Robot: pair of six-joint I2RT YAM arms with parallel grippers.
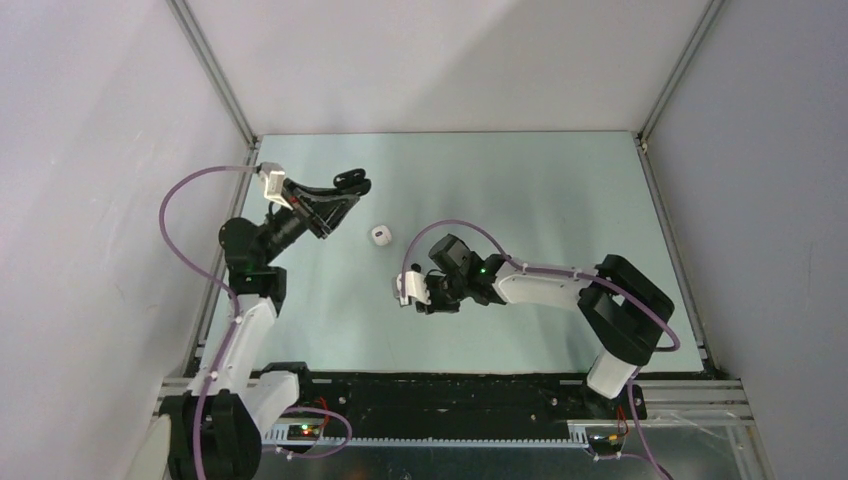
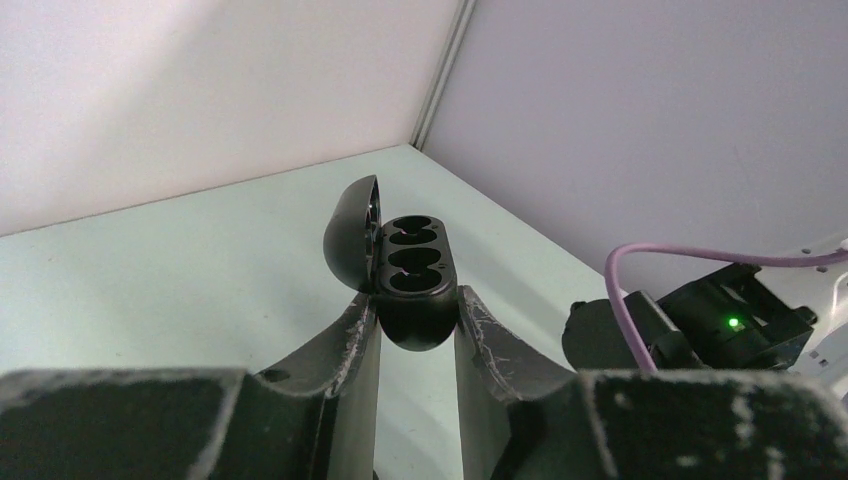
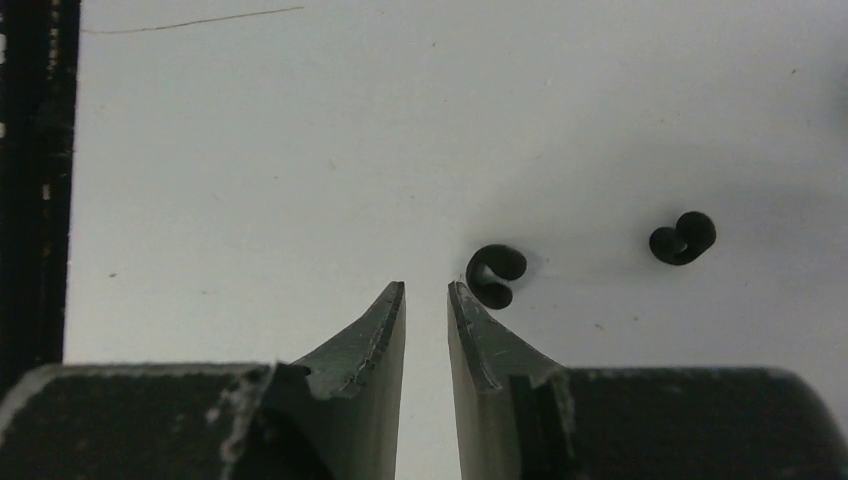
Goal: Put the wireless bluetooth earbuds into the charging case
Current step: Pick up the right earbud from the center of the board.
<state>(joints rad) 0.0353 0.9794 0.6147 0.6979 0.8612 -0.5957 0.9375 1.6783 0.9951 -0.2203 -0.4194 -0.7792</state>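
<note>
My left gripper [image 2: 418, 305] is shut on the lower body of a black charging case [image 2: 415, 325], held up off the table. Its lid [image 2: 352, 230] is swung open to the left, and the two sockets look empty. In the top view this gripper [image 1: 355, 183] is at the back left. My right gripper [image 3: 427, 288] hangs low over the table, its jaws a narrow gap apart with nothing between them. One black earbud [image 3: 494, 274] lies just outside its right fingertip. Another black earbud [image 3: 683, 238] lies further right. One earbud shows beside the right gripper [image 1: 428, 300] in the top view.
A small white rounded cube [image 1: 381, 235] lies on the pale green table [image 1: 520, 190] between the two arms. Grey enclosure walls stand on the left, back and right. A black strip [image 3: 30, 180] runs along the table's edge to the left of the right gripper.
</note>
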